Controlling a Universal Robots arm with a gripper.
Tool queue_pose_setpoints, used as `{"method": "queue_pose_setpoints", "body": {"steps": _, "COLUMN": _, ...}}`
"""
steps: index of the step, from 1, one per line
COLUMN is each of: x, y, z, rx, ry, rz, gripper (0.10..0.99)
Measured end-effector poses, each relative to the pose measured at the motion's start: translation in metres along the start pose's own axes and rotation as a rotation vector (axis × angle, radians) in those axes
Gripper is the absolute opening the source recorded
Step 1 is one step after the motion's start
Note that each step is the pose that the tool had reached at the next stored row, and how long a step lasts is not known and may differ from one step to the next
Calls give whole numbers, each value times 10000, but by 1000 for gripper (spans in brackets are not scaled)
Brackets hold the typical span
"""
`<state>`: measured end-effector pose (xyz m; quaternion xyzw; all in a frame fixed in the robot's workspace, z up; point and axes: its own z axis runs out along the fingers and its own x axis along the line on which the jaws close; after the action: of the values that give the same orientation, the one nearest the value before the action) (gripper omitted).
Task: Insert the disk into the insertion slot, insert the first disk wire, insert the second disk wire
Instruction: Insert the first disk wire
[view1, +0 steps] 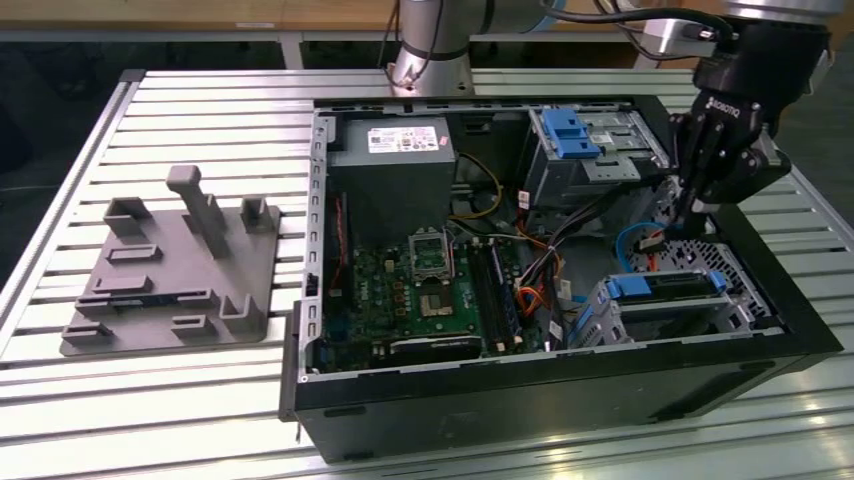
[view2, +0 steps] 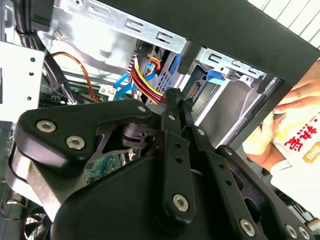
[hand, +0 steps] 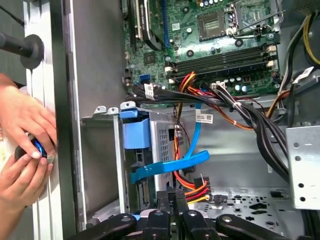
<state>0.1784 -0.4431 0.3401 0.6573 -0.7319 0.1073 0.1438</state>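
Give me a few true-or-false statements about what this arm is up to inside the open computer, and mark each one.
1. The disk already lies in the insertion slot. True.
2. The gripper hovers outside the computer case. False: it reaches down inside the case, close to the insertion slot.
3. The gripper's fingers are spread wide. False: in both wrist views they are drawn together.
4. A person's hands show beside the case in the first wrist view. True.
5. The motherboard is green. True.
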Motion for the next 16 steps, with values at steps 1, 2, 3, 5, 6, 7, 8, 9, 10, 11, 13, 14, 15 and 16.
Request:
{"method": "queue_pose_setpoints", "body": {"steps": 1, "x": 21, "y": -2, "z": 7, "rx": -8, "ry": -14, "rz": -1, "gripper": 161}}
{"method": "queue_pose_setpoints", "body": {"steps": 2, "x": 41, "y": -5, "z": 15, "rx": -11, "ry": -46, "rz": -5, "gripper": 161}}
{"method": "queue_pose_setpoints", "body": {"steps": 3, "x": 60, "y": -7, "z": 22, "rx": -15, "ry": -90, "rz": -9, "gripper": 161}}
{"method": "queue_pose_setpoints", "body": {"steps": 5, "x": 89, "y": -11, "z": 33, "rx": -30, "ry": -254, "rz": -20, "gripper": 161}}
{"method": "queue_pose_setpoints", "body": {"steps": 6, "x": 98, "y": -12, "z": 36, "rx": -43, "ry": -402, "rz": -31, "gripper": 161}}
{"method": "queue_pose_setpoints", "body": {"steps": 7, "x": 103, "y": -13, "z": 39, "rx": -57, "ry": -591, "rz": -43, "gripper": 161}}
{"method": "queue_pose_setpoints", "body": {"steps": 8, "x": 109, "y": -14, "z": 41, "rx": -69, "ry": -769, "rz": -53, "gripper": 161}}
{"method": "queue_pose_setpoints", "body": {"steps": 9, "x": 117, "y": -14, "z": 43, "rx": -83, "ry": -946, "rz": -64, "gripper": 161}}
{"method": "queue_pose_setpoints", "body": {"steps": 10, "x": 125, "y": -16, "z": 46, "rx": -99, "ry": -1125, "rz": -76, "gripper": 161}}
{"method": "queue_pose_setpoints", "body": {"steps": 11, "x": 135, "y": -17, "z": 48, "rx": -113, "ry": -1276, "rz": -87, "gripper": 161}}
{"method": "queue_pose_setpoints", "body": {"steps": 13, "x": 164, "y": -20, "z": 54, "rx": -131, "ry": -1465, "rz": -100, "gripper": 161}}
{"method": "queue_pose_setpoints", "body": {"steps": 14, "x": 179, "y": -21, "z": 57, "rx": -138, "ry": -1542, "rz": -105, "gripper": 161}}
{"method": "queue_pose_setpoints", "body": {"steps": 15, "x": 195, "y": -23, "z": 59, "rx": -143, "ry": -1597, "rz": -110, "gripper": 161}}
{"method": "queue_pose_setpoints", "body": {"steps": 16, "x": 214, "y": -25, "z": 61, "rx": -147, "ry": -1626, "rz": -111, "gripper": 161}}
